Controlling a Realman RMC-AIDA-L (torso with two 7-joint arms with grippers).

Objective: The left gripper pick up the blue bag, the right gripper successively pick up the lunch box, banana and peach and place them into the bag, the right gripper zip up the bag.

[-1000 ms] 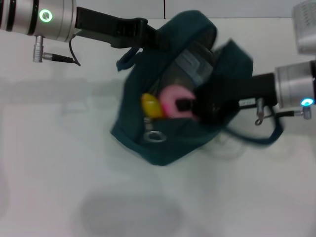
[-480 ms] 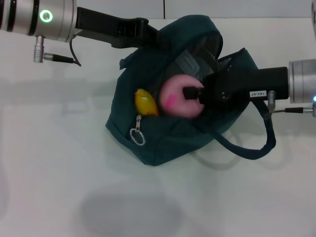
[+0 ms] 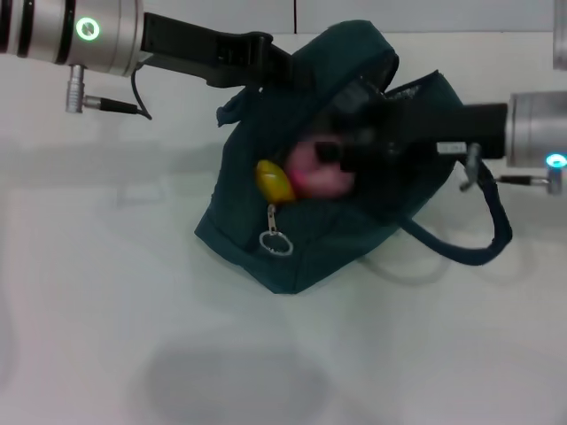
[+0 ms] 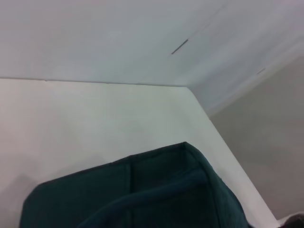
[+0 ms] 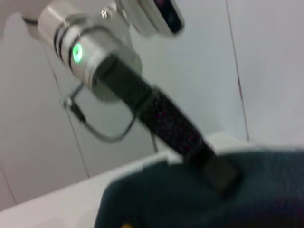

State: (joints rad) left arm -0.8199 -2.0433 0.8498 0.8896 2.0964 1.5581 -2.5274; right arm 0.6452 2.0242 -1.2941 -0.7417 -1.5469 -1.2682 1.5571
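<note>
The white worktop [image 3: 106,292] carries the blue bag [image 3: 266,239], which sits near its far middle with its mouth open upward. One loop handle [image 3: 483,239] hangs off the bag's right side onto the worktop. The zipper's silver ring pull [image 3: 275,241] dangles on the bag's near face.

The left gripper [image 3: 270,64] reaches in from the left and meets the bag's far upper edge; its jaws are hidden in the fabric, so how far they are open cannot be told. In the right wrist view the same arm ends at the bag's rim [image 5: 218,173].

The right gripper [image 3: 332,155] reaches in from the right, into the bag's mouth, with its tip at the peach [image 3: 310,170]; whether its jaws grip the fruit cannot be told.

The peach lies inside the bag, touching the yellow end of the banana [image 3: 275,181], which pokes up just to its left.
</note>
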